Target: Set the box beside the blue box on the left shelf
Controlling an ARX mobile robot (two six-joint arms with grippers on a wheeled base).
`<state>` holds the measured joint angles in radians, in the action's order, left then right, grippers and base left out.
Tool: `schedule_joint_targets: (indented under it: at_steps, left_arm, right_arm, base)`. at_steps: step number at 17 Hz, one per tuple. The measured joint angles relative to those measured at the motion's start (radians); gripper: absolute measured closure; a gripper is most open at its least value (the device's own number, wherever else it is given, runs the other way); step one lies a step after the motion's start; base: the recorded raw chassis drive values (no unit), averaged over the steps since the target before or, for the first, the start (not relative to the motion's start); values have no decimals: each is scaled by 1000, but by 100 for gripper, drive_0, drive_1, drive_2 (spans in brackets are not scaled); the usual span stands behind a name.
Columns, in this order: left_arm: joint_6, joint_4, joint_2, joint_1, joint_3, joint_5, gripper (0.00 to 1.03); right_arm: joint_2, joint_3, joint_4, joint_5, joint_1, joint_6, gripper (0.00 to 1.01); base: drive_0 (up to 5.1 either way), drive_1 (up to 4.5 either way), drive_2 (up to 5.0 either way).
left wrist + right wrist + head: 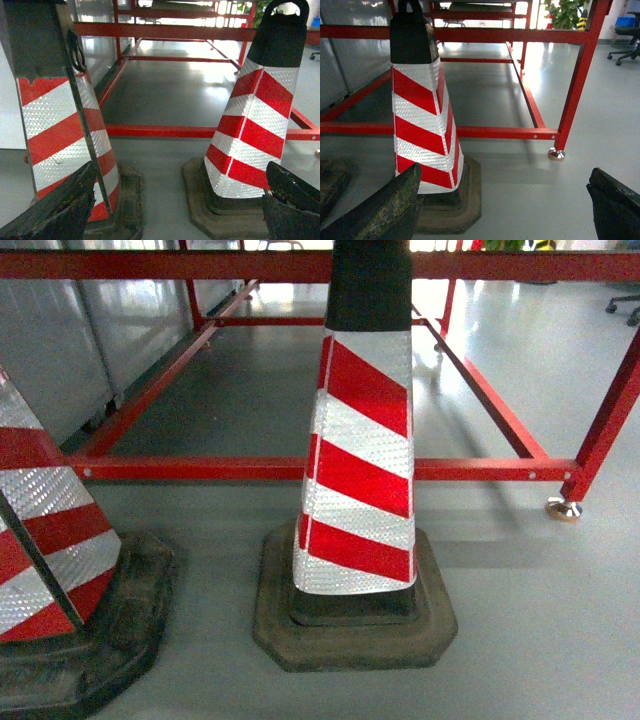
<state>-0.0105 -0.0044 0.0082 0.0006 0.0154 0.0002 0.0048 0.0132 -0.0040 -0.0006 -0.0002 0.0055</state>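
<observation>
1. While both arms hang low over the grey floor point(560, 640), the left gripper point(170, 210) stands wide apart with nothing between its dark, scuffed fingers point(60, 210), and the right gripper point(500, 210) gapes just as wide and bare.
2. Beyond the left gripper, its wrist view shows two traffic cones: the left cone point(65, 130) and the striped cone point(255, 130), each on a black rubber base.
3. The right wrist view takes in a potted plant point(565, 12), an office chair point(627, 42) and the red frame's round foot point(556, 154).
4. The head view looks down on the striped cone point(360, 470) before the red tubular frame point(200, 468).
5. No view shows the blue crate or the roller shelf, so I cannot tell where the crate is or which way it points.
</observation>
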Motion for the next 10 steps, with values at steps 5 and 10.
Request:
schedule_joint_targets:
  at_steps: [5,10]
  left_arm:
    - [0,-3,0,0,0,0,5]
    - [0,-3,0,0,0,0,5]
  right_arm:
    - [0,0,-3,0,0,0,3]
    - [0,0,-4,0,0,0,3]
  base:
    - [0,0,0]
    - [0,0,0]
